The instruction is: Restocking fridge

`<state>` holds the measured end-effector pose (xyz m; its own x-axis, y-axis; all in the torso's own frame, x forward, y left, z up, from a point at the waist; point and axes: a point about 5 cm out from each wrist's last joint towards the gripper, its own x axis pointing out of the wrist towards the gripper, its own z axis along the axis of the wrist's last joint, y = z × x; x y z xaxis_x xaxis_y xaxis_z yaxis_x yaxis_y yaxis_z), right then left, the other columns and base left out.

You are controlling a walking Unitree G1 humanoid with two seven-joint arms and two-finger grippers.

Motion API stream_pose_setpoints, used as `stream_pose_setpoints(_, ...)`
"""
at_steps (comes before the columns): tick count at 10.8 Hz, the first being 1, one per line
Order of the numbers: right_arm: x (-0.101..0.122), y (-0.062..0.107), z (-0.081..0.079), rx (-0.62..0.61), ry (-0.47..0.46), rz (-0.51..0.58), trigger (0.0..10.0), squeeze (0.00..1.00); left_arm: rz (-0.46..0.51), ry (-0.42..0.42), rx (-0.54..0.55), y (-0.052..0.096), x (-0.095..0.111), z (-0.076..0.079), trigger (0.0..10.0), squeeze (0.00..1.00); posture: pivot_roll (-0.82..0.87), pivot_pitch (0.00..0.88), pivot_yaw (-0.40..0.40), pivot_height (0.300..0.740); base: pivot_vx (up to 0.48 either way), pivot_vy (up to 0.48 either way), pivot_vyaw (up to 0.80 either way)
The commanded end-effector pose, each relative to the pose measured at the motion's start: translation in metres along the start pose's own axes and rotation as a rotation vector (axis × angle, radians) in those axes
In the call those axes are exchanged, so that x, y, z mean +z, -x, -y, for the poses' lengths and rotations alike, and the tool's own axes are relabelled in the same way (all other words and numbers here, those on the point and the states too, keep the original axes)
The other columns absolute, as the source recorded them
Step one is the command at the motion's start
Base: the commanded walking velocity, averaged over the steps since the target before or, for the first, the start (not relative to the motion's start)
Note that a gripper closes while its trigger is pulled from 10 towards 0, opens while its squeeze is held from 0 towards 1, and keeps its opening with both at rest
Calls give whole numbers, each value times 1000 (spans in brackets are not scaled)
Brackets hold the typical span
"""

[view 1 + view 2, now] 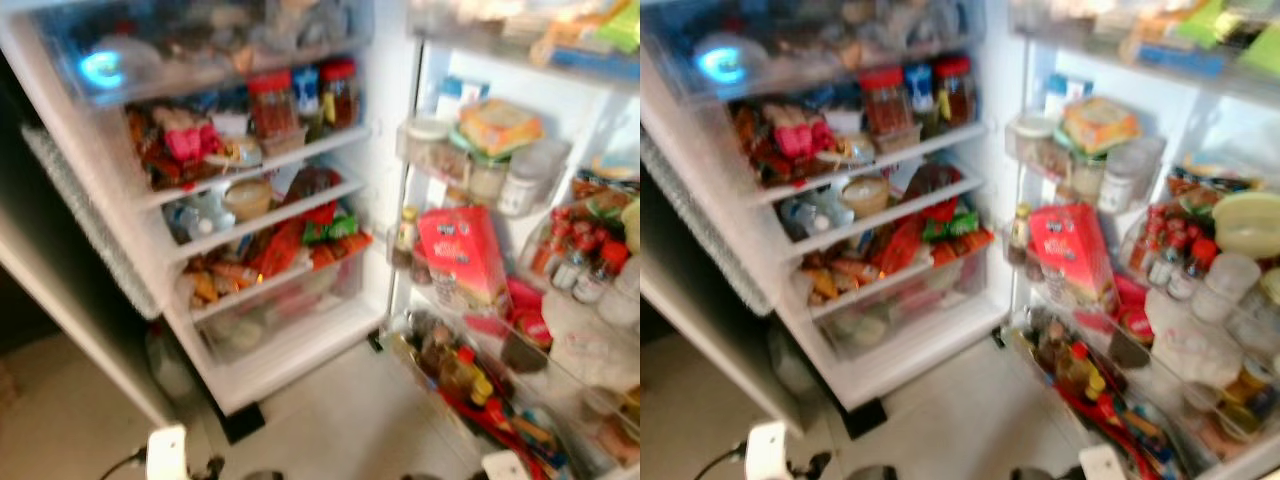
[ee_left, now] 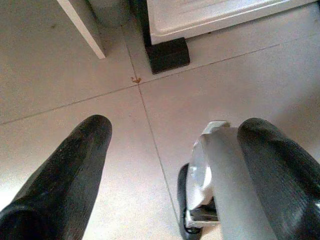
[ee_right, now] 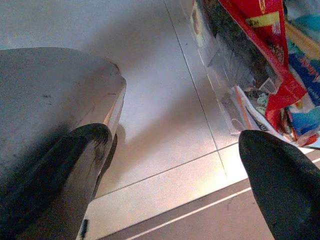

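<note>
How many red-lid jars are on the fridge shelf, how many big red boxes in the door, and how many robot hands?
Red-lid jars: 2
Big red box: 1
Robot hands, left hand and right hand: 2
Total: 5

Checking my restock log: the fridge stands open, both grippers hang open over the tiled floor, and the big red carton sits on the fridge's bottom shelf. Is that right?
Not quite. The red carton stands in a door rack, not on the fridge's bottom shelf; the left eye view shows it. The rest holds: the fridge is open, and the left gripper and right gripper hang open over the tiled floor.
</note>
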<state>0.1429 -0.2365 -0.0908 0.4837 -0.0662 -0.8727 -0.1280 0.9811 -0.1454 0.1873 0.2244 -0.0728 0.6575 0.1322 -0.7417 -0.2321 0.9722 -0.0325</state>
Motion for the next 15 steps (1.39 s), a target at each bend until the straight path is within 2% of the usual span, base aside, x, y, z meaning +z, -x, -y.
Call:
stream_pose_setpoints(1, 4, -3, -18, 61, -3, 13, 10000, 0, -14, -7, 20, 0, 0, -6, 10000, 0, -108, 0, 59, 646, 0, 405, 0)
stream_pose_setpoints(4, 7, -3, -17, 59, -12, 24, 10000, 0, -41, 3, 25, 1, -6, -5, 10000, 0, -95, 0, 51, 646, 0, 404, 0)
stream_pose_setpoints(7, 9, -3, -16, 64, -20, 24, 10000, 0, -74, 15, 37, 4, -17, -10, 10000, 0, -88, 0, 43, 646, 0, 403, 0)
stream_pose_setpoints(10, 10, -3, -15, 62, -35, 27, 10000, 0, -126, 8, 55, 11, -32, -23, 10000, 0, -79, 0, 32, 646, 0, 111, 0)
stream_pose_setpoints(12, 11, -3, -15, 53, -37, 27, 10000, 0, -151, 17, 70, 18, -42, -41, 10000, 0, -79, 0, 33, 675, 0, 0, 0)
stream_pose_setpoints(15, 11, -4, -15, 50, -42, 24, 10000, 0, -166, 38, 71, 23, -50, -45, 10000, 0, -79, 0, 33, 725, 0, 0, 0)
